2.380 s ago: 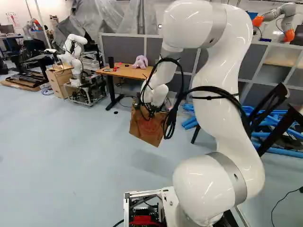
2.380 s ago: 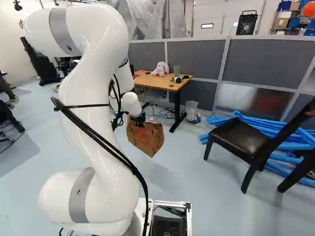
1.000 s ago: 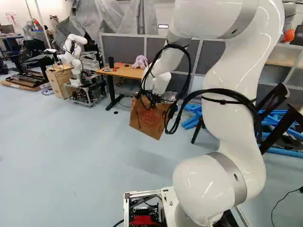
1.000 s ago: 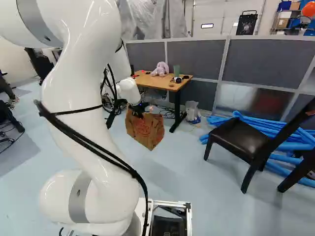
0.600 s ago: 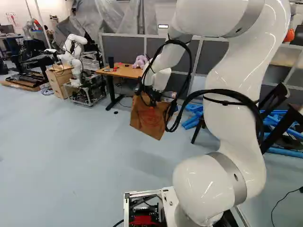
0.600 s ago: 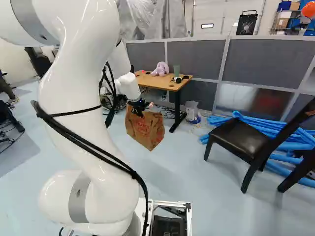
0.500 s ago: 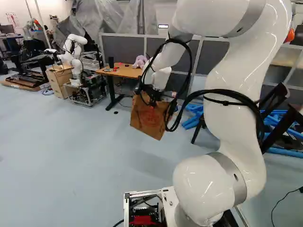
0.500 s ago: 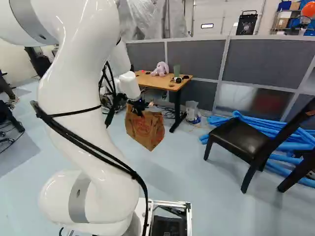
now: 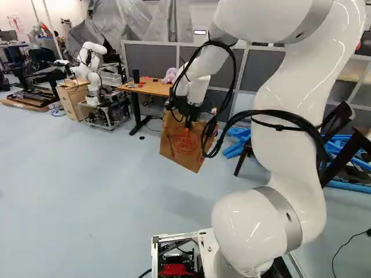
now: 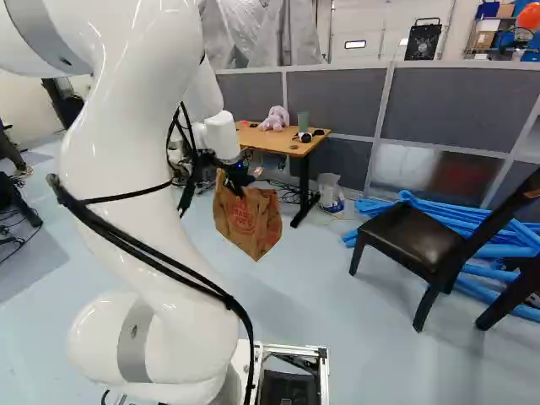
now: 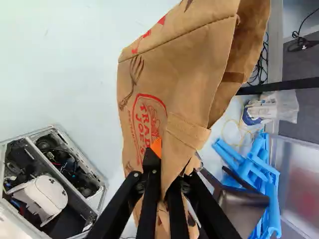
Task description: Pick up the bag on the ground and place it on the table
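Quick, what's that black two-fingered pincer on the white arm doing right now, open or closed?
Pincer: closed, gripping the brown paper bag with red print, which hangs off the ground.

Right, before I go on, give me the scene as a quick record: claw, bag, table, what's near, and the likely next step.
Claw: shut on the bag, paper pinched between its two fingers
Claw position: short of the table, nearer the base
Bag: brown paper, hanging tilted above the floor
Table: ahead, beyond the bag
On table: purple plush toy, green cup, small items
Near table: black chair, blue tubes
Likely next: raise the bag, then carry it forward
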